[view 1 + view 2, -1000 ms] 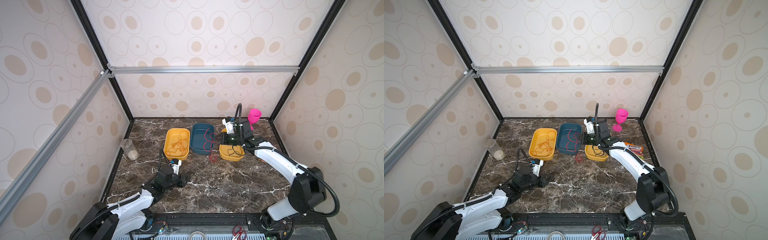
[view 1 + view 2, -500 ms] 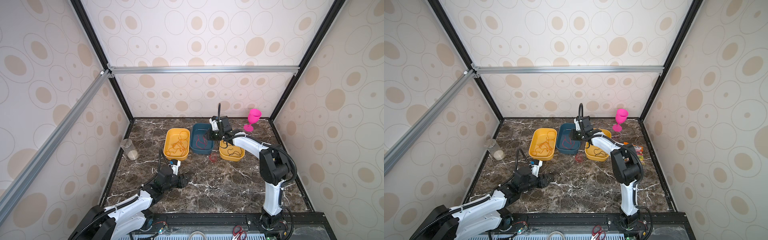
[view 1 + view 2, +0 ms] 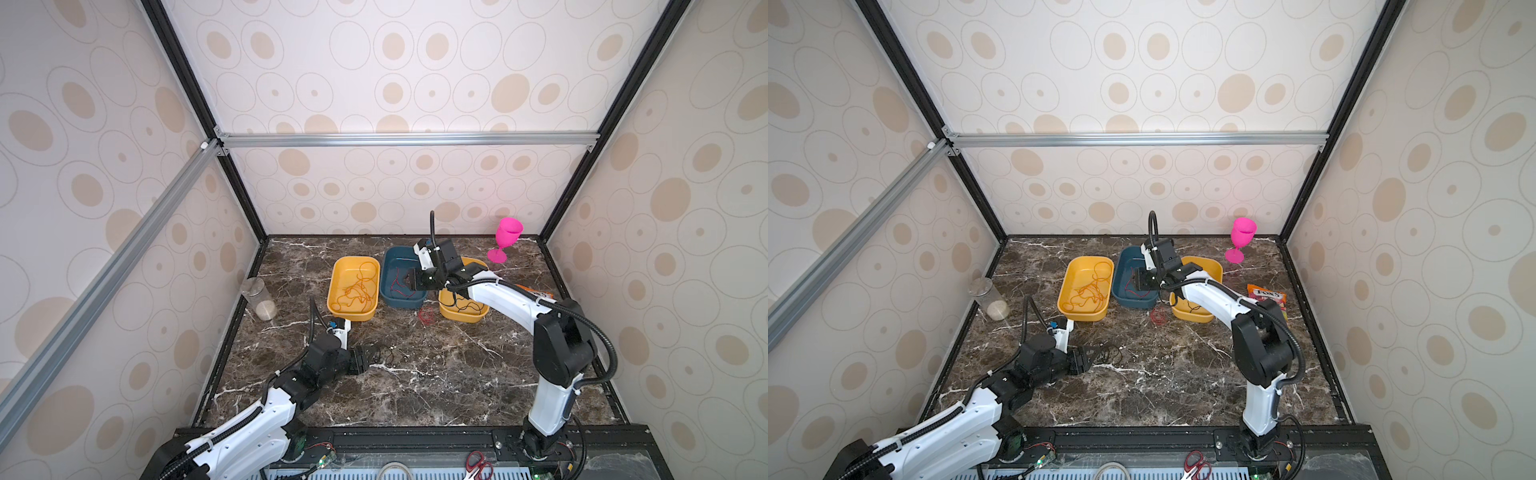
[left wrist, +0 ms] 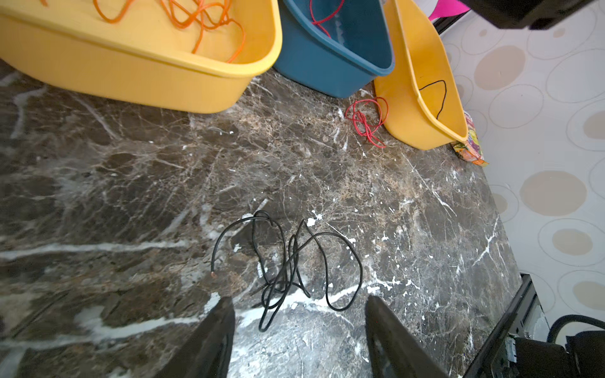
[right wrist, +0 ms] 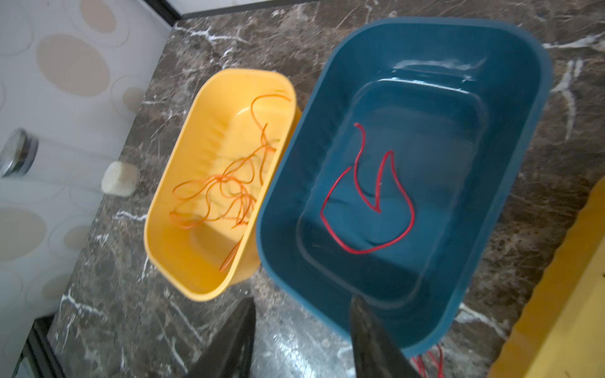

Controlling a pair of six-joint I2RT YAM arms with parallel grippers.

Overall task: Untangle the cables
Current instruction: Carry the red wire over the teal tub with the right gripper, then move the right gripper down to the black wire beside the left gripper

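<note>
Your left gripper (image 4: 298,299) stands open and empty, with the tangled thin black cable (image 4: 288,261) lying partly between its jaws on the dark marble tabletop (image 4: 131,196). Your right gripper (image 5: 302,300), parted and holding nothing, hovers over the blue plastic tray (image 5: 491,147), where a thin red cable (image 5: 366,194) lies loose.

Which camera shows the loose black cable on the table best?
The left wrist view: the black cable lies close ahead, every loop sharp. Both top views show it as a tiny tangle; the right wrist view misses it.
</note>
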